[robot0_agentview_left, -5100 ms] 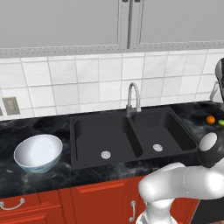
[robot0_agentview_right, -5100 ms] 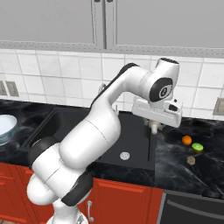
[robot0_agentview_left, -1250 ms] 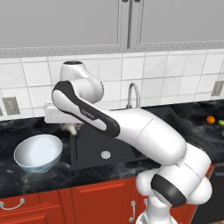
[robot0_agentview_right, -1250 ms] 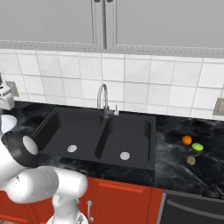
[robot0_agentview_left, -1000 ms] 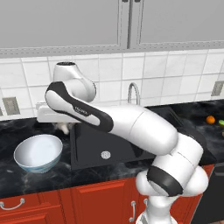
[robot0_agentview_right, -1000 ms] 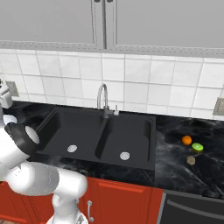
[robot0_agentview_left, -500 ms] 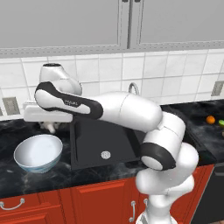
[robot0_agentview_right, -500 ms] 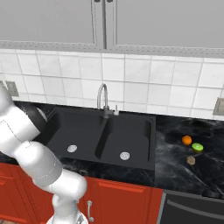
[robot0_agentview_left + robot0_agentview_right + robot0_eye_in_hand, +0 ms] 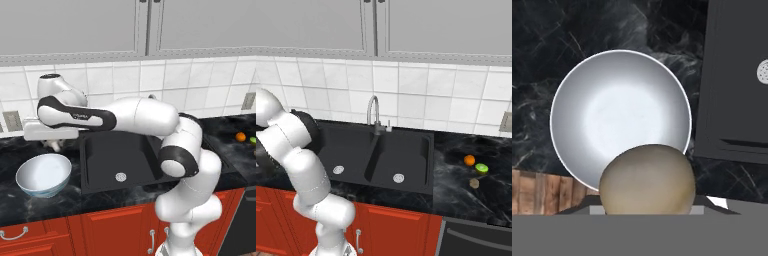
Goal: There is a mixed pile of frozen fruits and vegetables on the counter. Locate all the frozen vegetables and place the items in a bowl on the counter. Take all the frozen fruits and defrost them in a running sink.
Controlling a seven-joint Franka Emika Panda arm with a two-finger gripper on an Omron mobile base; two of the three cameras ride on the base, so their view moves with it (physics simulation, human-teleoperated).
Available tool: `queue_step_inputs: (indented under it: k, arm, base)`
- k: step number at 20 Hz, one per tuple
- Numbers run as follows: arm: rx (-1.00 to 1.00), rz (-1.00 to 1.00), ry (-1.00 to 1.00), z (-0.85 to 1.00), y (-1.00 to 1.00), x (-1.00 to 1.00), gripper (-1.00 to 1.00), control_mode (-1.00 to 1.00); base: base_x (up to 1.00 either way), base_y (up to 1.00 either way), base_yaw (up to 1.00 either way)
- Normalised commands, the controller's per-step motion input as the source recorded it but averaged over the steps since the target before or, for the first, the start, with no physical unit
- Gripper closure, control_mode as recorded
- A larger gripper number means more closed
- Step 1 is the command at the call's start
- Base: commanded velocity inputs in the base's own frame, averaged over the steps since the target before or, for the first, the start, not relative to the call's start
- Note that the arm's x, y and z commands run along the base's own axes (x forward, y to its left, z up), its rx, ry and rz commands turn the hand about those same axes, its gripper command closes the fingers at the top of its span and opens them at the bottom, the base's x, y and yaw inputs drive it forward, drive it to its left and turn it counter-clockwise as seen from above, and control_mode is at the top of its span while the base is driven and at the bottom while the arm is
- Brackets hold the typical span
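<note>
left base view: arm reaches far left over the counter (image 9: 15, 210); gripper (image 9: 54, 145) hangs above the front side of the bowl (image 9: 43, 175), which sits on the counter left of the sink (image 9: 120, 160). A tan piece shows under the hand; finger detail too small to read here. Orange fruit (image 9: 241, 136) sits far right on the counter.

right base view: arm links cover the left edge. The rest of the pile lies well right of the sink: orange ball (image 9: 469, 160), lime green ball (image 9: 481, 168), one tan mushroom piece (image 9: 474, 183), all close together. Faucet (image 9: 374, 115) stands behind the basin divider; no water visible.

hand view: held mushroom (image 9: 647, 180), rounded cap facing the camera, fills the bottom centre, so the jaws are clenched on it; fingertips themselves hidden behind it. Bowl interior (image 9: 617, 115) lies straight ahead along the gripper axis, white and with nothing in it. Sink edge runs along the right side.

key relation: bowl centre is forward of the jaws, not yet directly beneath; cap overlaps only the near rim.

judgement: a short advance over the bowl, then release. Releasing here risks a rim bounce onto the counter.
</note>
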Motion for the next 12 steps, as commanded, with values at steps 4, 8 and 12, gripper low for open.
queue_step_inputs:
  k: [4, 8, 12]
  arm:
    - [0.00, 0.00, 0.00, -0.44, 0.11, 0.01, 1.00, -1.00]
    - [0.00, 0.00, 0.00, -0.34, 0.11, 0.00, 1.00, -1.00]
    - [0.00, 0.00, 0.00, -0.35, 0.12, 0.00, 1.00, -1.00]
  base:
    - [0.00, 0.00, 0.00]
    - [0.00, 0.00, 0.00]
    - [0.00, 0.00, 0.00]
